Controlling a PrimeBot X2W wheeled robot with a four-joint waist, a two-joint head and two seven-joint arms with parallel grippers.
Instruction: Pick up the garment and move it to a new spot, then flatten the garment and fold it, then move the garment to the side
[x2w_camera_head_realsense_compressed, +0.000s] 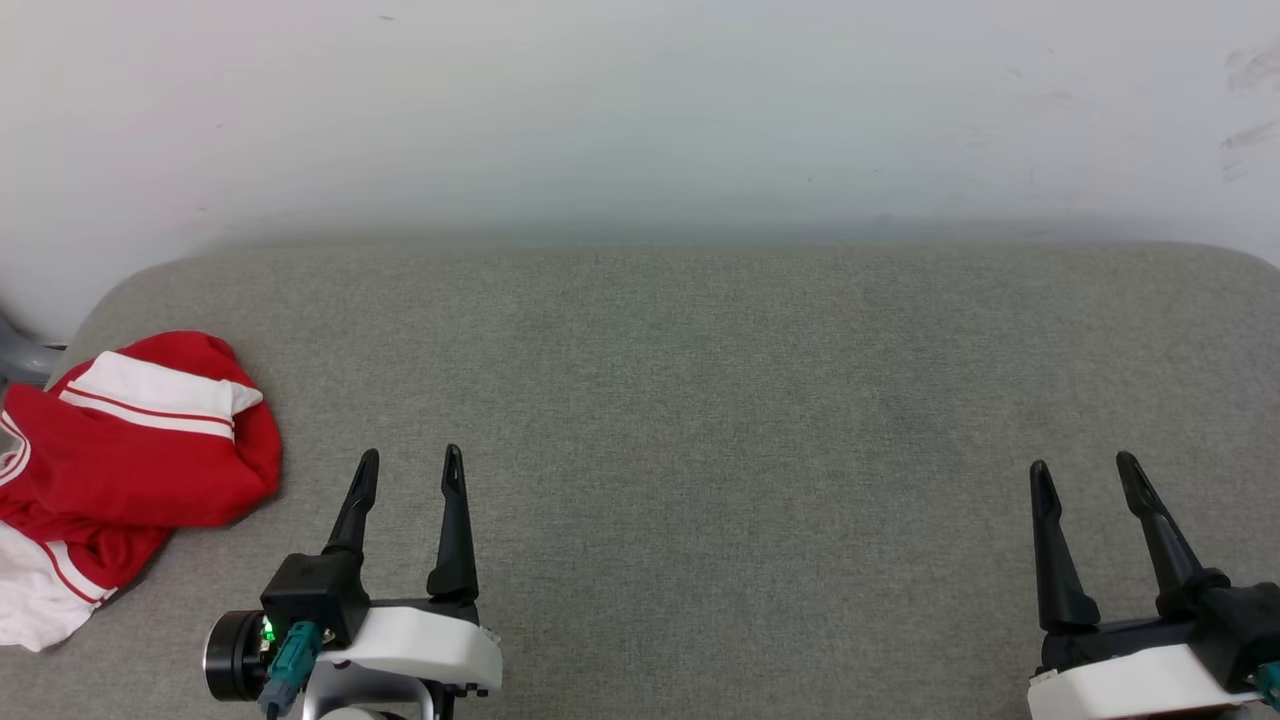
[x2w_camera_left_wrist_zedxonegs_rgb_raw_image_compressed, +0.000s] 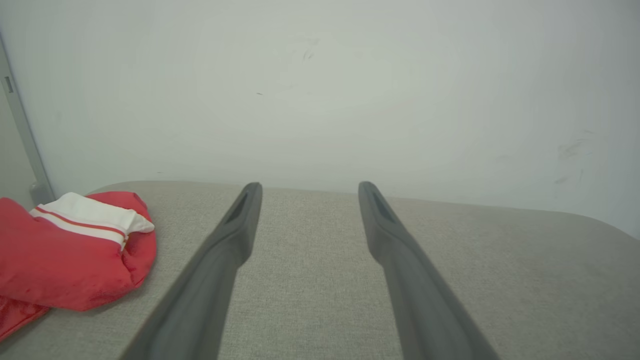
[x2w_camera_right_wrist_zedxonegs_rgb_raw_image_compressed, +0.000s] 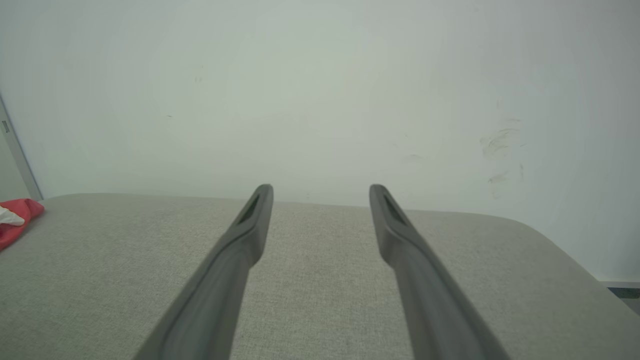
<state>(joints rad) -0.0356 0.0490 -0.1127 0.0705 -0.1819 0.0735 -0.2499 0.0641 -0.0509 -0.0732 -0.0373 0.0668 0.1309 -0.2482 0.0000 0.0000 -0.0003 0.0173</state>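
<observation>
Our left gripper (x2w_camera_head_realsense_compressed: 411, 453) and right gripper (x2w_camera_head_realsense_compressed: 1082, 462), fingers spread, are over the grey cushion (x2w_camera_head_realsense_compressed: 700, 400), the crumpled shirt (x2w_camera_head_realsense_compressed: 150, 460) at its left edge.

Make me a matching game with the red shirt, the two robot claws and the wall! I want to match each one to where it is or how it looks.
Things:
1. red shirt
2. left claw
3. right claw
4. wall

Clues:
A. open, at the lower right of the head view
B. pale, with dark smudges, at the back
C. crumpled at the left end of the grey fabric surface
D. open, next to the shirt but not touching it

Pairs: 1-C, 2-D, 3-A, 4-B
</observation>
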